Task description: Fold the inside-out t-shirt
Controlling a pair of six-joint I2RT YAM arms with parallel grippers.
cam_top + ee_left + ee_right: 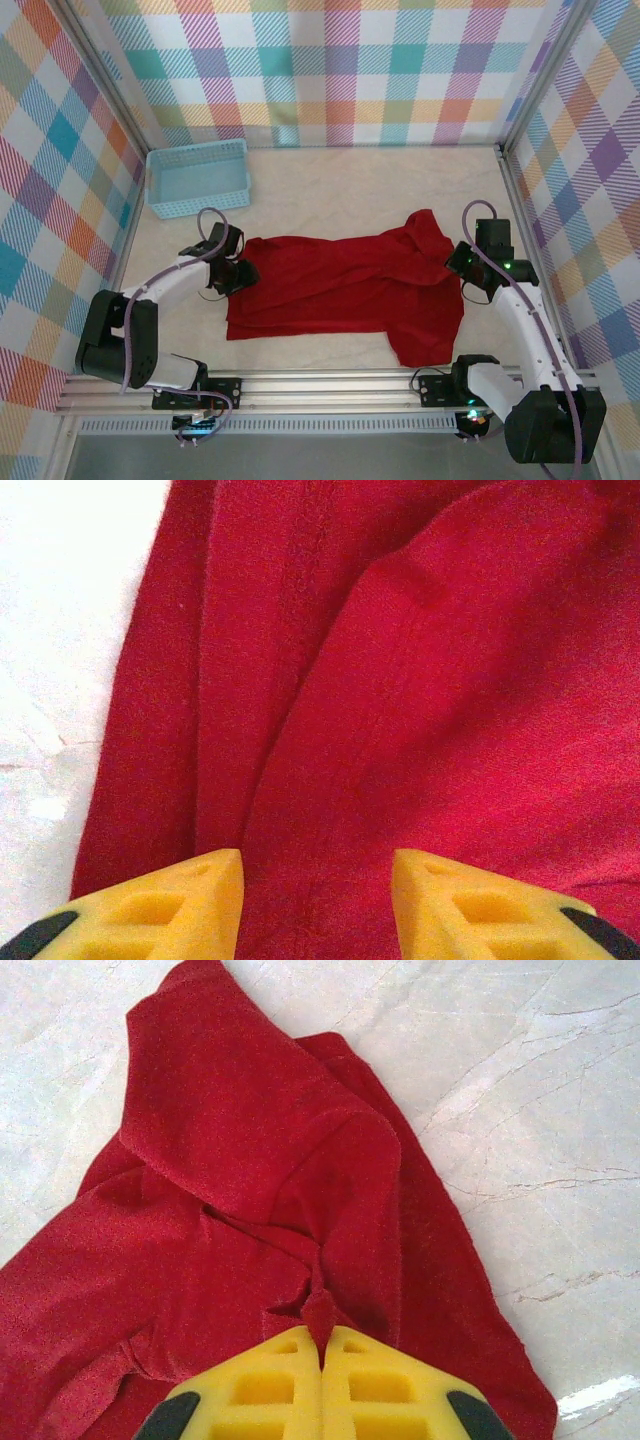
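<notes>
Red cloth of the t-shirt point(345, 290) lay on the pale counter point(520, 1110) between the two arms, with a bunched sleeve part just ahead of the right fingers point(270, 1385). These fingers were pressed together and pinched only a small tuck of the cloth between their tips. The left fingers point(170, 905) stood spread. The cloth lay under the gap between them, and its edge was a little to their left. Whether their tips touched the cloth I could not tell.

I judged that the main danger was in the right pinch. So little cloth was caught there that a pull could make it slip out, or could lift one layer only and drag the crumpled heap along. On the other side, several long folds ran ahead of the left fingers. A closing there could take two layers together or miss the edge, and the fold would then come out crooked.
</notes>
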